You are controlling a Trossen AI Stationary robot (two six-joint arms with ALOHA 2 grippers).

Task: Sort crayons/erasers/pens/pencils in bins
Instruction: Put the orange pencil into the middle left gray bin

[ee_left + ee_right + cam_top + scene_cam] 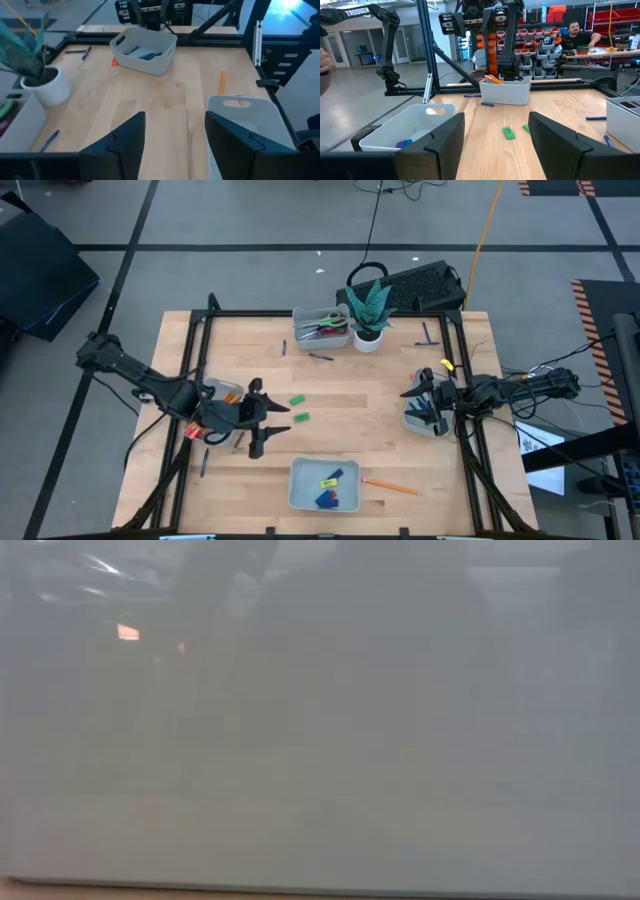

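Wooden table [340, 420]: nearest the front edge, a bin [324, 484] holds erasers [328, 483], one pencil [390, 486] beside it. Farther in, the left pincer [262, 423] gapes empty near two green erasers [298, 408]. The right pincer [414, 392], open and empty, hovers over the pen bin [428, 414]. Farthest stands the scissors bin [321, 328].

The light wooden tabletop [350, 410] carries four grey bins. One bin [323, 485] lies near the front edge, past the open jaws of the left gripper [262, 423]. Two green erasers [298, 408] lie just ahead of those jaws — loose on the wood. A second bin [425, 416] sits under the right gripper [420, 387]. Far from both jaws stand a white plant pot [368, 338] and a third bin [322, 328]; an orange pencil [390, 486] lies beside the front bin.
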